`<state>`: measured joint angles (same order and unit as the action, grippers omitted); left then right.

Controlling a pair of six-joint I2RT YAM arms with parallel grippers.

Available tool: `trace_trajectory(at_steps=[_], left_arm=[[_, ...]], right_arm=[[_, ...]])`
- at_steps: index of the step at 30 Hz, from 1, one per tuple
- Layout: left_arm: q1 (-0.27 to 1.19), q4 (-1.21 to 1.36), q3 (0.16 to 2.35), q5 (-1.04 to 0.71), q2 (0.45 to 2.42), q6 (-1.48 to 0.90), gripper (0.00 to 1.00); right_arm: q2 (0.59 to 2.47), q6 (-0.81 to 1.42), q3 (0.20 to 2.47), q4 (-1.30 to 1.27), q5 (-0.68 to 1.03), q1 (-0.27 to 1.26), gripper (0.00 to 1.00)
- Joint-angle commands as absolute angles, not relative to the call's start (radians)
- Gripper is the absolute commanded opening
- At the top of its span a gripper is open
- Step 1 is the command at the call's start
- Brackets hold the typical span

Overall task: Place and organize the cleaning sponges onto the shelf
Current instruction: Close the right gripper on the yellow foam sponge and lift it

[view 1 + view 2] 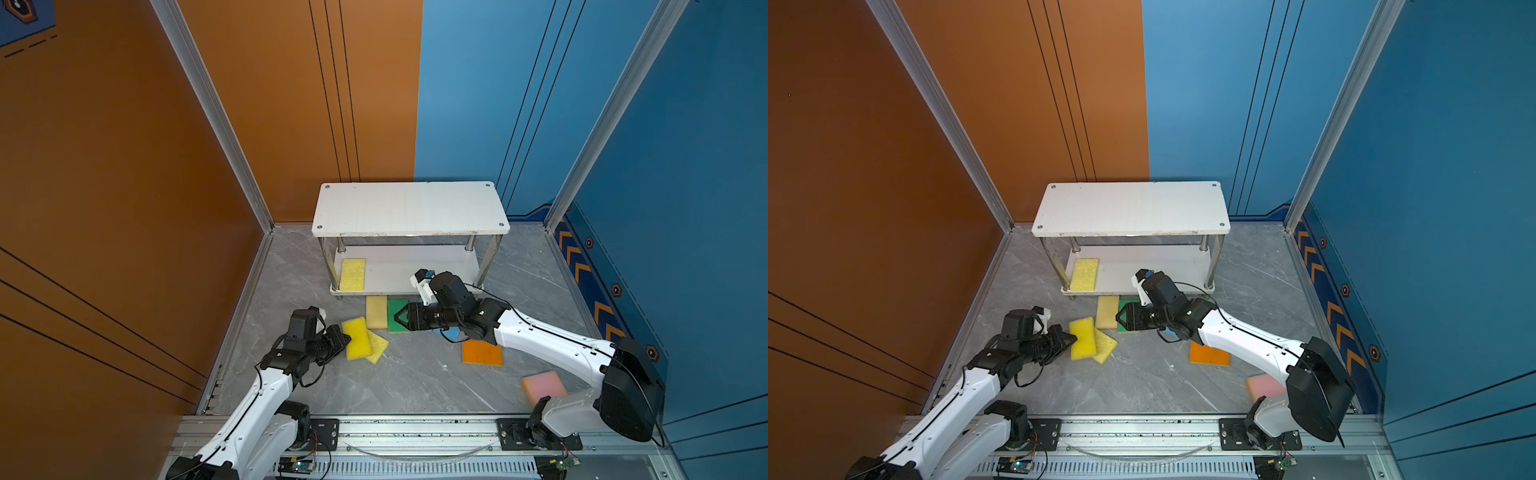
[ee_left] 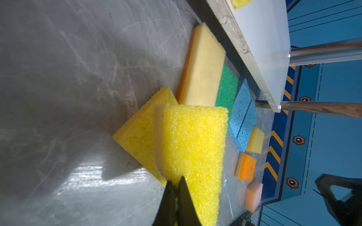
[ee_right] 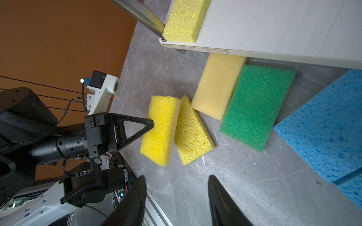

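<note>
Nearest the rail, at 4 o'clock on the table (image 1: 415, 382), the pink sponge (image 1: 542, 386) lies with its near edge cut off by the right arm; the orange sponge (image 1: 482, 352) sits flat just beyond. At 8 o'clock the left pincer (image 1: 347, 338) is pressed together on the edge of the coarse yellow sponge (image 1: 356, 337), which is held up above the second yellow sponge (image 1: 379, 348), probably so it lifts alone. Further in, the right pincer (image 1: 398, 318) hovers spread and empty over the green sponge (image 1: 394, 304), which touches the beige sponge (image 1: 376, 311), and looks like the next pick. That arm hides most of the blue sponges (image 3: 323, 127) from above. At 12 o'clock stands the shelf (image 1: 409, 208), with the shelved yellow sponge (image 1: 352, 274) at the lower board's 9 o'clock end and the top board bare; the lower board's rear is hard to make out
</note>
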<state>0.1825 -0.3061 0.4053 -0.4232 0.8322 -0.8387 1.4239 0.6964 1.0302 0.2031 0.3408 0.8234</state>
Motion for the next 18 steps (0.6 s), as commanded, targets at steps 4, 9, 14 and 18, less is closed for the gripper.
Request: trace_trajectory(at_steps=[4,9,14,18], left_arm=[[0.209,-0.261,0.46,-0.525,0.841,-0.868,0.0],[0.21,-0.198,0.466,-0.6,0.858,-0.912,0.0],[0.213,-0.14,0.49,-0.651,0.881,-0.92,0.0],[0.214,-0.123,0.501,-0.672,0.895,-0.931,0.0]], right_arm=[[1.367,0.701,1.023,0.27,0.428,0.788,0.58],[1.35,0.709,1.001,0.268,0.451,0.796,0.59],[1.353,0.714,0.991,0.247,0.473,0.822,0.59],[1.369,0.74,0.975,0.18,0.498,0.842,0.59]])
